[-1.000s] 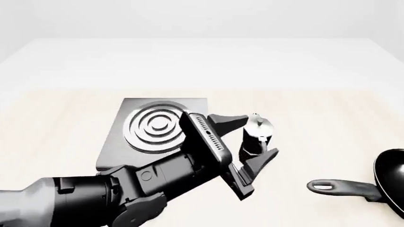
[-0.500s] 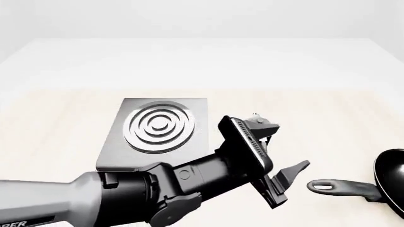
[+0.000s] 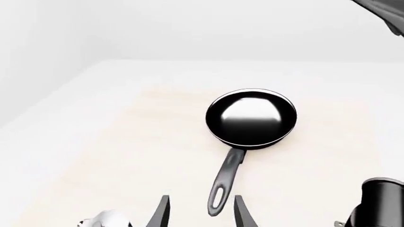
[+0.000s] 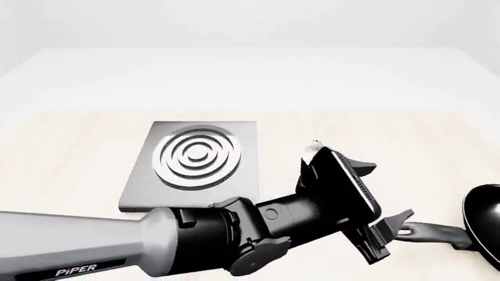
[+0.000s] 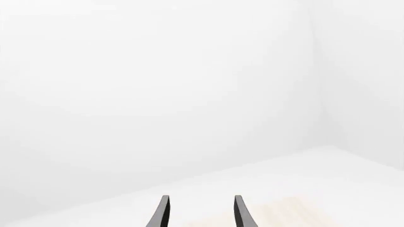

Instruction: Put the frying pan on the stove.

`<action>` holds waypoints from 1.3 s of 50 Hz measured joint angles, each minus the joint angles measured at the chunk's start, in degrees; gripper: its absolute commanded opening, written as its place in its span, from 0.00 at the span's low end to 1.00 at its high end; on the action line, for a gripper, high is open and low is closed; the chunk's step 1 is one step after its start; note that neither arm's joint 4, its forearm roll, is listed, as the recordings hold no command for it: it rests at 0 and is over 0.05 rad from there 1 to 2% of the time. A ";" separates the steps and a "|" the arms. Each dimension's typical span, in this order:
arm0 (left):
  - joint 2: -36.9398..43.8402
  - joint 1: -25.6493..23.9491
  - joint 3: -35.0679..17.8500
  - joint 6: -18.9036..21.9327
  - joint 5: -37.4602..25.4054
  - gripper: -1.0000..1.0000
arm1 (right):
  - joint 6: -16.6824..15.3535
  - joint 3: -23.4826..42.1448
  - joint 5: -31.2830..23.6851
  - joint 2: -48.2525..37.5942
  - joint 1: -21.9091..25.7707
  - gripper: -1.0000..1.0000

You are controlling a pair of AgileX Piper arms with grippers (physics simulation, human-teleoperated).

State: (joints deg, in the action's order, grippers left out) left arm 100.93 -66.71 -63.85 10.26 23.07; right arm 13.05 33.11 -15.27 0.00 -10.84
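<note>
The frying pan (image 3: 251, 116) is black with a black inside and lies on the table at the right edge of the front view (image 4: 486, 215). Its long dark handle (image 3: 226, 176) points back toward the left arm. My left gripper (image 4: 387, 190) is open at the handle's eyelet end; in the left wrist view the eyelet lies between the fingertips (image 3: 162, 210) of this gripper (image 3: 200, 212) without touching them. The stove (image 4: 195, 161), a grey slab with silver rings, lies left of the gripper with nothing on it. My right gripper (image 5: 200, 212) is open with nothing between its fingers and faces a white wall.
A small black-and-silver moka pot (image 4: 314, 151) stands just right of the stove, mostly hidden behind the left gripper's body. A black cylindrical part (image 3: 375, 205) shows at the corner of the left wrist view; I cannot tell what it is.
The left arm swung to the right, from around the moka pot to the eyelet end of the pan handle. Its gripper stayed open. The pan and stove have not moved.
</note>
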 measured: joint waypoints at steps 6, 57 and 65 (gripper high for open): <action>1.94 -0.71 -2.56 0.29 -1.68 1.00 | 0.24 0.24 -0.09 0.00 -0.18 1.00; 15.03 -2.50 -21.82 2.50 -16.11 1.00 | 1.59 2.78 -1.84 0.00 -1.17 1.00; 16.92 -2.52 -24.64 2.88 -18.30 1.00 | 1.88 3.36 -2.26 0.00 -1.33 1.00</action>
State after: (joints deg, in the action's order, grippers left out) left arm 117.85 -69.23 -88.49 13.13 4.77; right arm 14.93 36.46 -17.54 0.00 -12.17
